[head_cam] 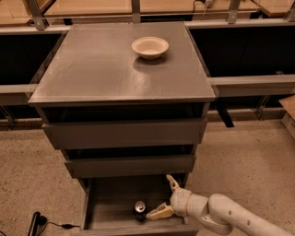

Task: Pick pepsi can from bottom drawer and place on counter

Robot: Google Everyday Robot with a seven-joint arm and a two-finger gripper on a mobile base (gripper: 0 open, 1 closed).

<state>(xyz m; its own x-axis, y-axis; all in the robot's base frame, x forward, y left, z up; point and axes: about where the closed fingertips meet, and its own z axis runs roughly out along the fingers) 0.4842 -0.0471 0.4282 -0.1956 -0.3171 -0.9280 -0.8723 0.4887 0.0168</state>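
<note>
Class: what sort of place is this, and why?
Probably a robotics lab: wooden workbenches with metal rails, a grey drawer cabinet, and a robot gripper open in the bottom drawer beside a pepsi can.

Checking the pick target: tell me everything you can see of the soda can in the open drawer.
The soda can is small, dark, with a silver top, standing upright on the floor of the open bottom drawer, near its front. The open gripper sits just beside it, lower finger close; contact unclear.

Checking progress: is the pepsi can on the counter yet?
No, the pepsi can stands in the bottom drawer beside the open gripper; the counter holds only a bowl.
</note>
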